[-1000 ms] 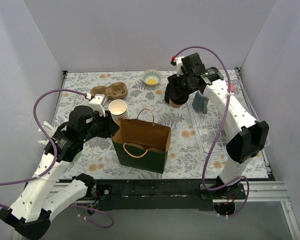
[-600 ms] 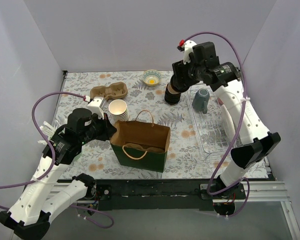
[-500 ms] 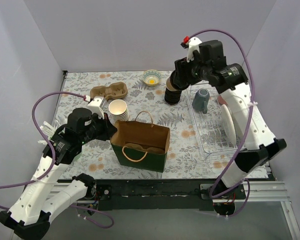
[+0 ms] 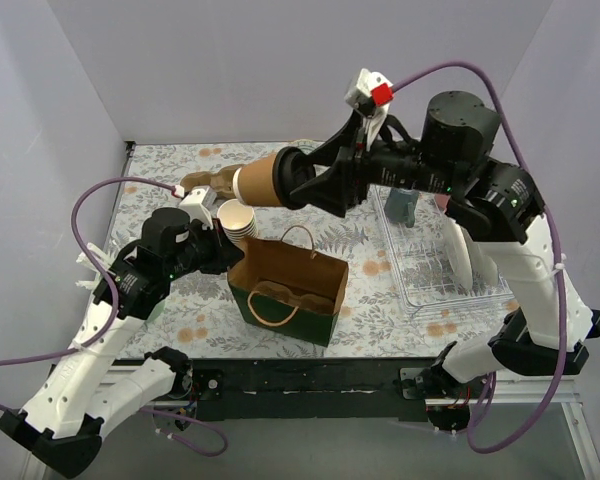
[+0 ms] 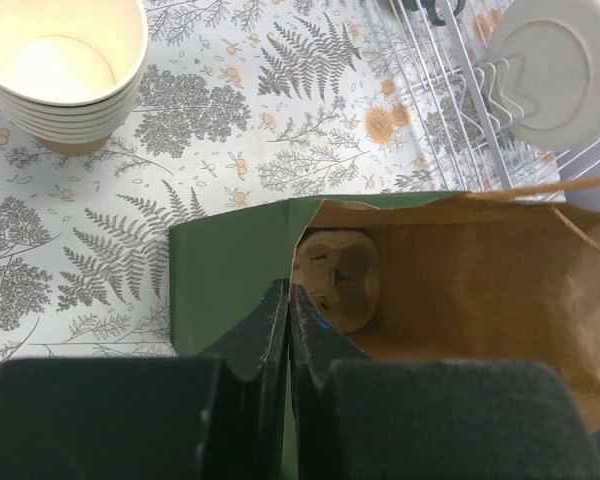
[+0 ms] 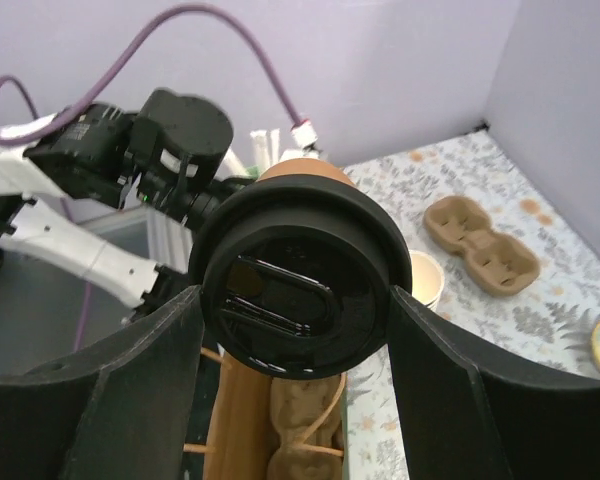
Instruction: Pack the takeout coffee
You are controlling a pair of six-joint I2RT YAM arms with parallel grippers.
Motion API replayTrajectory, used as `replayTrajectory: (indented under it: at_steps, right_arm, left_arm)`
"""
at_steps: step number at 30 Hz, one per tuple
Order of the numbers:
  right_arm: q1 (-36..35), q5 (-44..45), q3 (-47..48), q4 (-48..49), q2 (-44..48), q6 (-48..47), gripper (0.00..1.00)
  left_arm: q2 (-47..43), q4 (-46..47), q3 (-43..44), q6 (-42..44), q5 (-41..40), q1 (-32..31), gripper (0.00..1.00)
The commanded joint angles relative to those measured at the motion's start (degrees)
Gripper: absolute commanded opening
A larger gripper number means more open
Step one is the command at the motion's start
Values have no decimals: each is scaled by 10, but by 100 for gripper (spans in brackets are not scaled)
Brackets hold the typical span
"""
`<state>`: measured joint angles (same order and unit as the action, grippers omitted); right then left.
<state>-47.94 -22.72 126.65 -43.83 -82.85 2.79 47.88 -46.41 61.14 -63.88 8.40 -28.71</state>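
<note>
Takeout coffee (image 4: pixel 263 182) has been lifted, clamped sideways in the right gripper (image 4: pixel 302 181). Paper bag (image 4: pixel 286 292) below it is pinched by the left gripper (image 5: pixel 289 302), so drop-in looks next.

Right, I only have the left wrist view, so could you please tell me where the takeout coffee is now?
Observer: The right gripper holds the takeout coffee in the air, tipped on its side, outside the paper bag.
Operator: Thanks. Is its lid on?
Observer: Yes; the right wrist view shows the black lid on the cup, between the fingers.
Operator: And the bag's mouth?
Observer: The top view shows the bag upright with its whole mouth open.
</note>
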Motion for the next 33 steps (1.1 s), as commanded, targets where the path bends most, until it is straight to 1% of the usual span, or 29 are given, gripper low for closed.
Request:
replayTrajectory:
  at_steps: [1,3,5,7,10,11,13,14,16,17,19,20,23,26,27,29,33]
  right_arm:
    - [-43,14,-54,34,11,9,47]
    - [-55,33,-72,23,19,-1,46]
    - [-75,59,-72,-11,16,-23,46]
    - [-94,86,-73,-43,15,-46,46]
    - [-146,142,-69,-80,7,-60,45]
    - [-176,182,-64,-93,1,-63,45]
    - [-203,223,-55,-126,-9,-67,44]
    - [-225,271,-57,-135,-11,-71,44]
    - [-261,312,-74,-150,-12,-72,43]
    - [-274,350,-84,-151,-10,-74,43]
    - [-305,387,-106,-149,-6,-75,43]
    - [-314,418,-128,-146,-6,-76,43]
    - [-334,471,-159,-145,-8,-79,42]
    - [-341,498,-202,-128,3,-81,42]
    - [-342,501,-225,-123,6,-83,42]
    - [-351,517,-241,-119,11,-84,42]
    - [-377,565,-296,-112,23,-89,42]
  left_arm:
    - [-16,28,-1,-18,13,1,0]
    - [-21,33,-1,-17,13,1,0]
    - [-32,53,-3,-15,14,1,0]
    - [-45,88,-16,-15,24,1,0]
    - [-53,106,-24,-13,26,1,0]
    - [-52,105,-25,-13,26,1,0]
    - [-57,112,-33,-6,47,1,0]
    - [-64,119,-40,-5,50,1,0]
    - [-96,142,-64,-10,47,1,0]
    - [-106,149,-69,-11,47,1,0]
    - [-124,158,-77,-9,51,1,0]
    - [-127,159,-82,0,69,1,0]
    - [-151,173,-103,6,91,1,0]
    - [-184,201,-124,13,98,1,0]
    - [-189,210,-132,13,100,1,0]
    - [-190,214,-137,17,108,1,0]
    - [-201,234,-153,-5,112,1,0]
